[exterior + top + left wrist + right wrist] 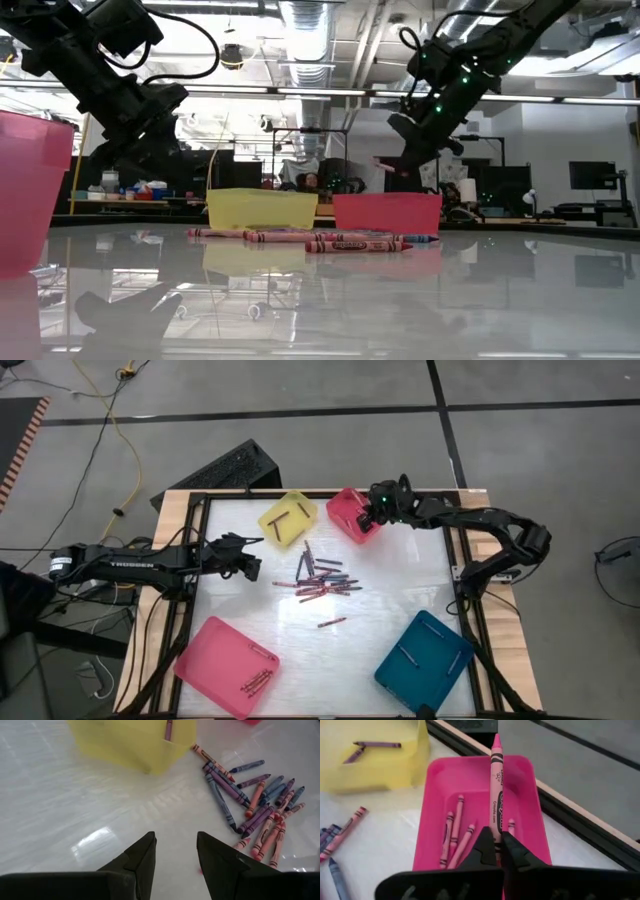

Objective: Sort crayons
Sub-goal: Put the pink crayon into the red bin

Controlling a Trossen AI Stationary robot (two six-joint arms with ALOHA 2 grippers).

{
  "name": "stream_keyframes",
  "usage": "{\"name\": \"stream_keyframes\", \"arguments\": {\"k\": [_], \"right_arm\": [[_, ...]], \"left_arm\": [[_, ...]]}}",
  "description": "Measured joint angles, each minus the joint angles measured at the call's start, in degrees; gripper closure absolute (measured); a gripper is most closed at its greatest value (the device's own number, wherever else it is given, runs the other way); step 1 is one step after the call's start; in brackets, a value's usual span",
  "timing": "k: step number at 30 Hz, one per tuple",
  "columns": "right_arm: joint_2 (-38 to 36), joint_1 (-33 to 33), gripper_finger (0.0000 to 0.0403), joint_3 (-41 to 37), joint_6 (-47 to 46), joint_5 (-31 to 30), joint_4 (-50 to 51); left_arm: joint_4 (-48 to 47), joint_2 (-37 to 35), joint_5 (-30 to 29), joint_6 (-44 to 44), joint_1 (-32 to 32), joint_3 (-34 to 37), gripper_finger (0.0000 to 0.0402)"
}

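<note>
The right pincer (496,849) pinches a pink crayon (496,790) directly above the far pink tray (432,805), its long axis pointing toward the tray's outer rim; the left pincer (175,851) waits half-open.

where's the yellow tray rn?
High view: the yellow tray sits at the table's far edge, left of the small pink tray, with the crayon pile just in front.
</note>
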State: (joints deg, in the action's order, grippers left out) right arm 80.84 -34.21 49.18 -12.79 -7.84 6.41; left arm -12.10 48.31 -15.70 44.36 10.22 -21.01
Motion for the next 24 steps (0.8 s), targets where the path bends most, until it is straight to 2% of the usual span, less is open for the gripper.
{"name": "stream_keyframes", "arguments": {"k": [14,24], "right_arm": [[5.98,3.29,0.0390,-1.09,-3.87,-0.90,-3.14],[6.23,2.96,0.0385,-1.08,-4.32,-1.29,-2.53]], "left_arm": [[-0.04,0.00,-0.22,0.09,-0.02,0.00,0.0269],[-0.20,0.00,-0.59,-0.13,-0.11,0.02,0.0269]]}}
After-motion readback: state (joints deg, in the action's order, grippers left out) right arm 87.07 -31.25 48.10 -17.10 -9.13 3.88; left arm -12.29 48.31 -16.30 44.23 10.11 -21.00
